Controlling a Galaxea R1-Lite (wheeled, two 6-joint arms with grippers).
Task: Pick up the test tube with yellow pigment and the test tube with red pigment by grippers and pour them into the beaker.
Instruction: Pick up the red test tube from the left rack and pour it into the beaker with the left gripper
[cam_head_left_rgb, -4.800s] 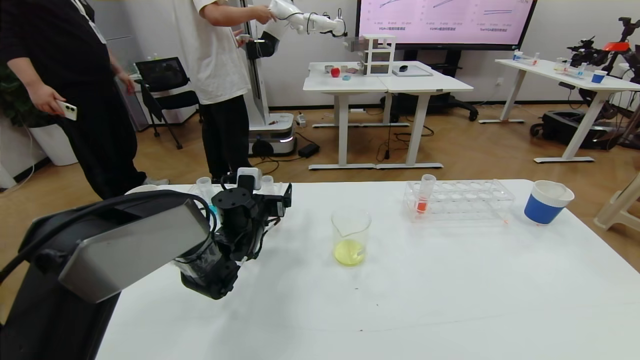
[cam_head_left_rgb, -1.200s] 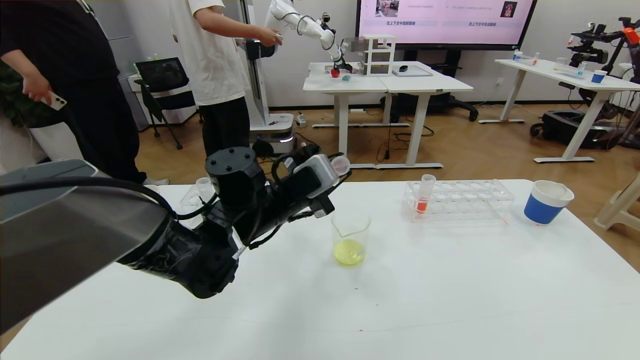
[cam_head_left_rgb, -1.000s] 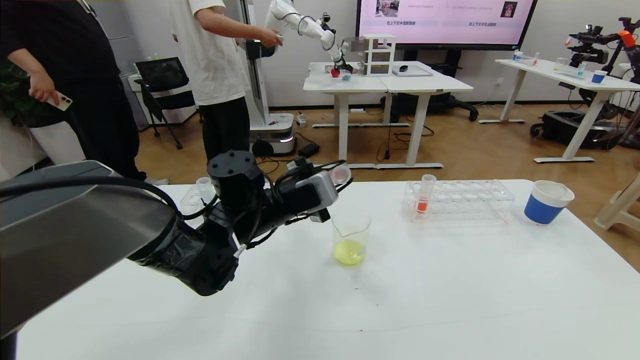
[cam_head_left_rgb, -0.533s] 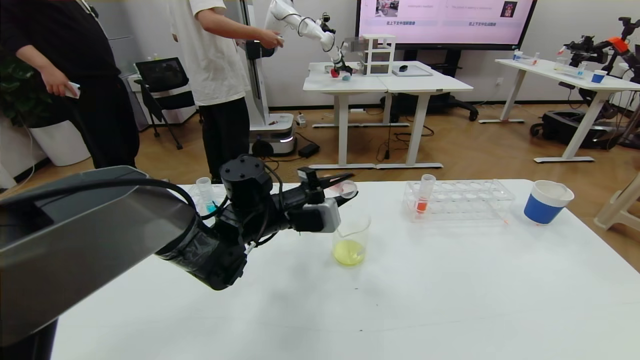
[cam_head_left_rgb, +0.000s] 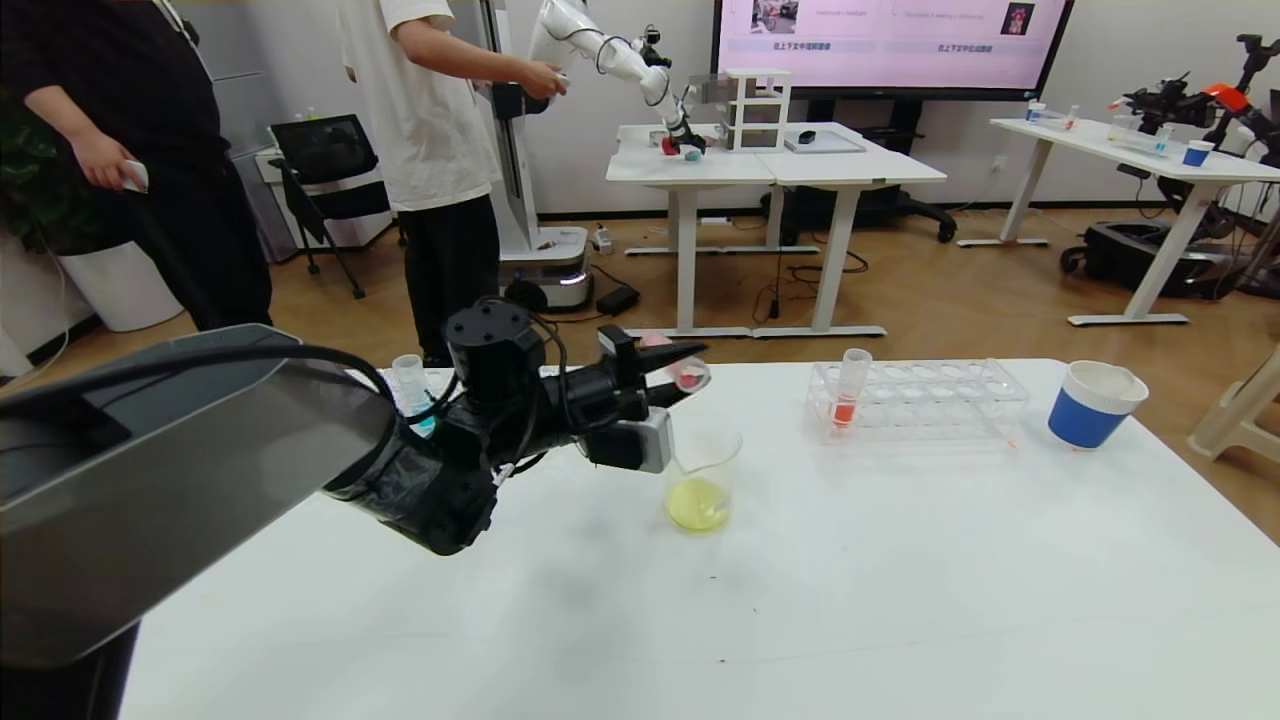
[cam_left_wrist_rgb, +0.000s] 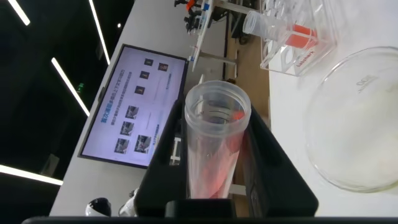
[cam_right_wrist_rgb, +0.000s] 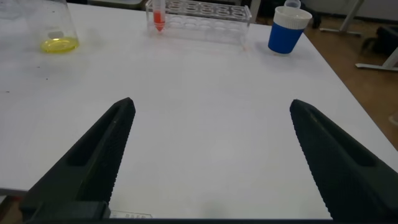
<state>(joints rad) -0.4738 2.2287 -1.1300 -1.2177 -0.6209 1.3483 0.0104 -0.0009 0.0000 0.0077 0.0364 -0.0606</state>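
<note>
I've got the left pincer (cam_head_left_rgb: 668, 368) clamped on red tube (cam_left_wrist_rgb: 214, 146), tilted at beaker's (cam_head_left_rgb: 702, 475) 11 o'clock. Next: tip further. Right pincer (cam_right_wrist_rgb: 211, 155) idle, spread wide.

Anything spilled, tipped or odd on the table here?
No spill shows. The left pincer holds the test tube with red pigment tipped above the beaker, which holds yellow liquid.

No text, label, brand or number is being made out legibly: slides with lettering too small to be read are being shown on the wall screen (cam_head_left_rgb: 890, 40), and a faint printed mark on the beaker (cam_left_wrist_rgb: 364, 79) is being seen but cannot be read.
</note>
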